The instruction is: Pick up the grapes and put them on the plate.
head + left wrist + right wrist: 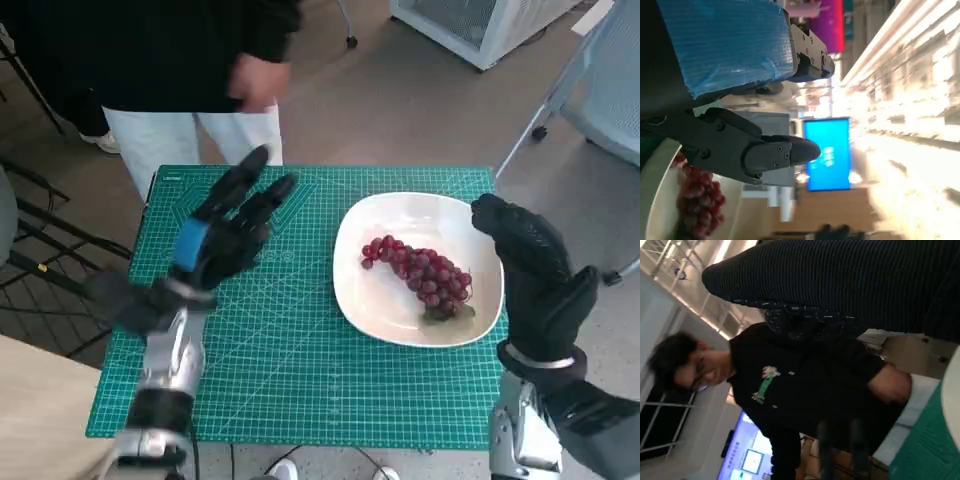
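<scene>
A bunch of red grapes (pixel 420 272) lies inside the white plate (pixel 380 300) on the green cutting mat (pixel 290 360). The left wrist view also shows the grapes (pixel 700 200) on the plate (pixel 655 200). My left hand (pixel 225 230) hovers over the mat to the left of the plate, fingers spread and holding nothing. My right hand (pixel 535 270) in its black glove is raised at the plate's right rim, fingers loosely extended, nothing in it. In the right wrist view the glove (pixel 850 285) fills the top band.
A person in a black top and white trousers (pixel 190 130) stands at the table's far edge, one hand (pixel 258 82) blurred above it. The same person (pixel 790 385) appears in the right wrist view. A chair base (pixel 560 110) stands at the right.
</scene>
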`<move>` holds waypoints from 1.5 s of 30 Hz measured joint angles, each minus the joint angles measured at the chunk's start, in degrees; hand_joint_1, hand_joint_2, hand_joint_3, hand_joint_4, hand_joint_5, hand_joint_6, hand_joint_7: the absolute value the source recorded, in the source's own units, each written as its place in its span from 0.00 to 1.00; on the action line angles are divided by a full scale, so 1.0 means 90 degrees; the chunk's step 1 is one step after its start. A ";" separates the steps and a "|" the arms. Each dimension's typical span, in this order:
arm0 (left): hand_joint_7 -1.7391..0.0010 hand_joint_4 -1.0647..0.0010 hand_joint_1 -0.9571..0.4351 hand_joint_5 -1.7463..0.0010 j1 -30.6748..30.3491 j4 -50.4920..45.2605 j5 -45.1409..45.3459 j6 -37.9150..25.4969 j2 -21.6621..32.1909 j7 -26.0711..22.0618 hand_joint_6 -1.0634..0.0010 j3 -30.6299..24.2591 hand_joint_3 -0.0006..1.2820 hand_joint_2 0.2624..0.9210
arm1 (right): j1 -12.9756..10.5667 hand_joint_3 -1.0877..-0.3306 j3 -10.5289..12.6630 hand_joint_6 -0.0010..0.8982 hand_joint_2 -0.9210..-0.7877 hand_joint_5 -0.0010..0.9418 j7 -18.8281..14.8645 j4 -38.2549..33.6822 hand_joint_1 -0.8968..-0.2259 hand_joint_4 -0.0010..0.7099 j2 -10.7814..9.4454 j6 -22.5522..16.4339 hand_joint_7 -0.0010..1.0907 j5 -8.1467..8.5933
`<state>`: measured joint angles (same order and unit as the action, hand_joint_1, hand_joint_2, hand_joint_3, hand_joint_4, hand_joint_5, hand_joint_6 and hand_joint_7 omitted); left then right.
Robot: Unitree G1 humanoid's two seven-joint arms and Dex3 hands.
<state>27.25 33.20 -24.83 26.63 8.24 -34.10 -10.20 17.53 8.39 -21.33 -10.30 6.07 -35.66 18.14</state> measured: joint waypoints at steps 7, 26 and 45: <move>0.99 0.67 0.22 0.99 -0.0408 -0.0220 -0.0035 0.0156 -0.0081 -0.0036 0.66 -0.0164 0.42 1.00 | 0.0113 0.50 -0.0019 0.03 0.00 0.00 -0.0198 -0.0279 0.37 0.47 -0.0001 -0.0139 0.37 0.0077; 0.99 0.67 0.21 1.00 -0.0699 -0.0621 -0.0241 0.0152 -0.0379 -0.0120 0.66 -0.0244 0.40 1.00 | 0.0200 0.51 -0.0038 0.09 0.00 0.00 -0.0542 -0.0625 0.36 0.47 -0.0014 -0.0235 0.27 0.0263; 1.00 0.71 0.20 1.00 -0.0880 -0.0837 -0.0157 0.0165 -0.0381 -0.0283 0.67 -0.0175 0.42 1.00 | 0.0199 0.52 -0.0016 0.11 0.00 0.00 -0.0609 -0.0668 0.38 0.47 -0.0053 -0.0368 0.24 0.0260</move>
<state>19.33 25.67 -26.25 28.12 4.81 -36.65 -11.78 19.32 8.25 -26.81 -16.31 5.60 -38.98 20.48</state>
